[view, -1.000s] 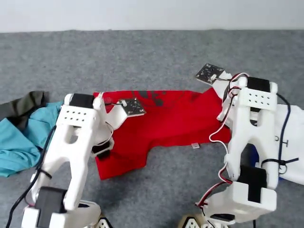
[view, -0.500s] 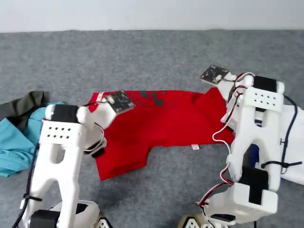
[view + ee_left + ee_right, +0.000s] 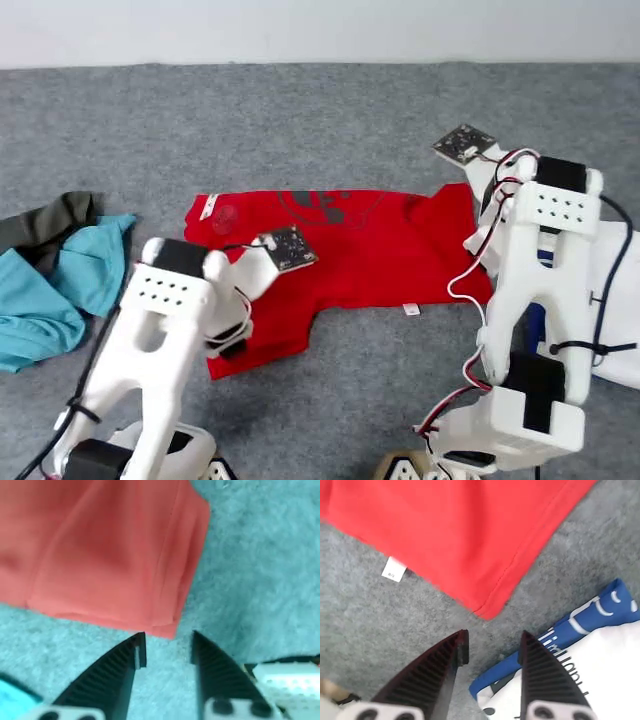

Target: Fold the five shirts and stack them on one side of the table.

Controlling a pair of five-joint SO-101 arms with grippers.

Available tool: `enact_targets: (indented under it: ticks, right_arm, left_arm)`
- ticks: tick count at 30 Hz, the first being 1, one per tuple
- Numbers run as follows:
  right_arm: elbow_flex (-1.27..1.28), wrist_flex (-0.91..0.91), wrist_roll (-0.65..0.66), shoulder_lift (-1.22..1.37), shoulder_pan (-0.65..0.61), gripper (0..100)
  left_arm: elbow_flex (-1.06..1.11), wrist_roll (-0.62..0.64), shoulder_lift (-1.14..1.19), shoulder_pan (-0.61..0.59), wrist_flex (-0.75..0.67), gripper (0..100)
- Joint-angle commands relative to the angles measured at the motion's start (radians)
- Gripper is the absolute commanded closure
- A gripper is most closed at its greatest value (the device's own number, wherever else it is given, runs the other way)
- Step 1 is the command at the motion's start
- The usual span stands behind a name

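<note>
Jaws of left gripper and right gripper are released; the white-and-blue shirt beside the red shirt could be snagged instead.

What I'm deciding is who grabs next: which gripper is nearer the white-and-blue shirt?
Right. The right gripper hangs at the edge of the white-and-blue shirt, by a corner of the red shirt. The left gripper is at that shirt's opposite end, far away.

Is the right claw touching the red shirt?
Apart. In the right wrist view, a strip of grey table shows between the open right gripper and the nearest corner of the red shirt.
</note>
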Motion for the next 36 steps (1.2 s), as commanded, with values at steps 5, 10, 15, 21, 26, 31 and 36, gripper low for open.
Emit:
enact_targets:
  ticks: [5,10,15,21,26,31,36]
  right_arm:
    - [-0.046,0.033,-0.012,-0.051,0.013,84.7]
    - [-0.046,0.031,-0.012,-0.051,0.016,84.7]
    - [-0.046,0.031,-0.012,-0.051,0.016,84.7]
    - [-0.046,0.033,-0.012,-0.051,0.018,84.7]
    - [-0.046,0.033,-0.012,-0.051,0.018,84.7]
    - [-0.046,0.033,-0.012,-0.051,0.018,84.7]
    - [-0.046,0.033,-0.009,-0.051,0.019,84.7]
  left_arm:
    - [0.114,0.020,-0.037,0.009,-0.124,81]
    - [0.176,0.064,-0.037,0.009,-0.209,81]
    - [0.228,0.083,-0.037,0.009,-0.287,85]
    - [0.282,0.083,-0.037,0.009,-0.330,90]
    - [0.302,0.078,-0.038,0.009,-0.307,96]
    - [0.298,0.038,-0.040,0.008,-0.265,98]
    - [0.298,0.032,-0.040,0.006,-0.242,98]
